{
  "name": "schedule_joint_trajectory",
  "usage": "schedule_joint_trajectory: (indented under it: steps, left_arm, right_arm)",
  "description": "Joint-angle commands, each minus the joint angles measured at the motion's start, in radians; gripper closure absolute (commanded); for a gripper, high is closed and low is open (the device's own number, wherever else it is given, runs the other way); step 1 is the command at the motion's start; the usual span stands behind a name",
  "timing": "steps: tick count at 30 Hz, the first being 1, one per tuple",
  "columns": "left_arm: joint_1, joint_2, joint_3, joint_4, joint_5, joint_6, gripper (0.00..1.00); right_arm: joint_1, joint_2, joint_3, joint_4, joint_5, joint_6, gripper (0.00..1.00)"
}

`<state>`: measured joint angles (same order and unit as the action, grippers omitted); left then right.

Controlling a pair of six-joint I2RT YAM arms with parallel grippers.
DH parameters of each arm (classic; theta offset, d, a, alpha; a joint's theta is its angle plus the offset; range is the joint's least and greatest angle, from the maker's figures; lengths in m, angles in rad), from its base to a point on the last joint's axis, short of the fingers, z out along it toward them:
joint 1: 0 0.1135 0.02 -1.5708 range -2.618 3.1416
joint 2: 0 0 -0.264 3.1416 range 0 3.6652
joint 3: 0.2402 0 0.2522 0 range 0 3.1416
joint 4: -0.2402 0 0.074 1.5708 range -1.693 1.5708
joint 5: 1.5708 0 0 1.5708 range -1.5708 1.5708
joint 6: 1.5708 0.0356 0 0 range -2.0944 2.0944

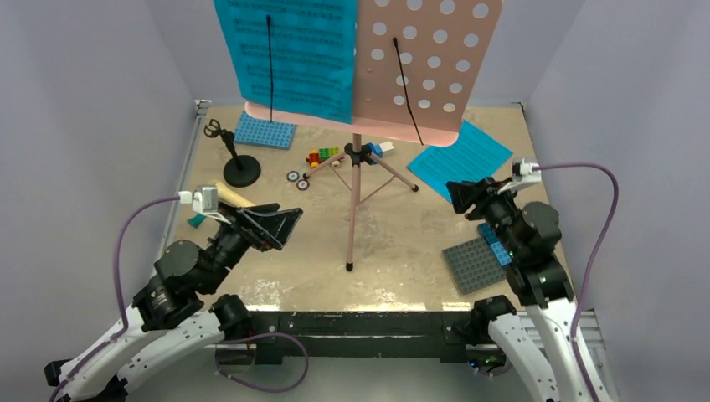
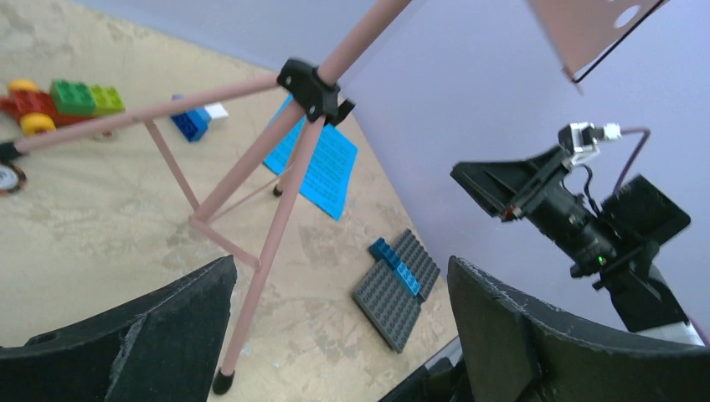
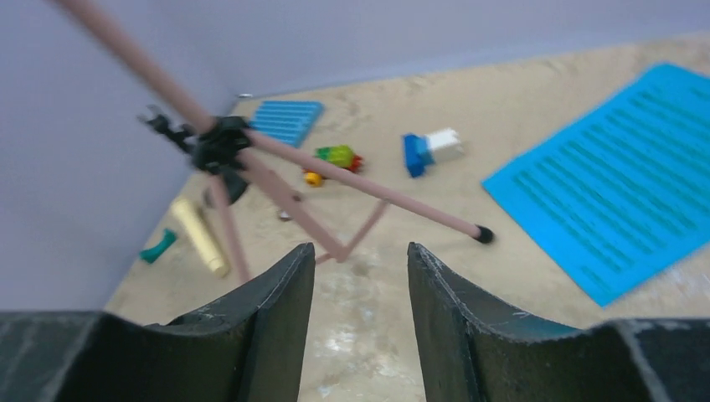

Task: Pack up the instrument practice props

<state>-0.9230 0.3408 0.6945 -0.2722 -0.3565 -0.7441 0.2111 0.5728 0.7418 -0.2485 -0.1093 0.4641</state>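
- Pink hole-dotted tripod music stand (image 1: 355, 197): one, pole vertical.
- Cyan sheet-music pages (image 1: 289, 50): two, one upright, one flat.
- Left gripper (image 2: 341, 268) jaws wide, right gripper (image 3: 360, 249) narrower; both empty.

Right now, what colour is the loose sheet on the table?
Loose sheet is cyan with dark printed lines; best in right wrist view.

left arm (image 1: 180, 280), lower left, and right arm (image 1: 540, 272), lower right: wearing white shells low down, black joints higher | left gripper (image 1: 286, 228), right gripper (image 1: 456, 194): showing matte black wedge fingers | purple cables (image 1: 120, 251) looping off white wrist cameras (image 1: 203, 199)
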Motion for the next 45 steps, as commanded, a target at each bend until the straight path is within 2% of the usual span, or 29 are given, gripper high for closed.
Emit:
schedule_joint_trajectory:
  steps: [1,6,9,13,17,23,29,32,38,45]
  left_arm:
    - [0.003,0.002,0.114,-0.027,-0.015,0.183,0.01]
    - [0.003,0.069,0.252,-0.06,-0.02,0.292,0.02]
    - [0.003,0.126,0.338,-0.092,-0.023,0.357,0.03]
    - [0.003,0.171,0.431,-0.092,-0.023,0.438,0.03]
    - [0.003,0.219,0.517,-0.084,-0.034,0.508,0.03]
    - [0.002,0.328,0.649,-0.066,-0.098,0.598,0.07]
    - [0.003,0.422,0.741,-0.003,-0.183,0.694,0.09]
    - [0.003,0.439,0.736,0.075,-0.203,0.739,0.09]
    - [0.004,0.406,0.647,0.253,-0.187,0.844,0.08]
    - [0.003,0.437,0.672,0.238,-0.169,0.871,0.08]
  right_arm:
    - [0.148,-0.111,0.006,0.098,-0.126,-0.132,0.52]
    - [0.407,-0.154,0.036,0.069,0.098,-0.252,0.54]
    - [0.556,-0.141,0.054,0.086,0.311,-0.335,0.56]
    - [0.835,-0.041,0.102,0.16,0.651,-0.524,0.58]
    - [1.039,0.098,0.182,0.269,0.799,-0.664,0.56]
    - [1.096,0.264,0.353,0.344,0.777,-0.672,0.53]
    - [1.105,0.4,0.488,0.478,0.796,-0.683,0.45]
    - [1.106,0.464,0.537,0.555,0.811,-0.708,0.4]
    - [1.105,0.586,0.613,0.712,0.81,-0.77,0.15]
    - [1.088,0.768,0.78,0.781,0.91,-0.863,0.13]
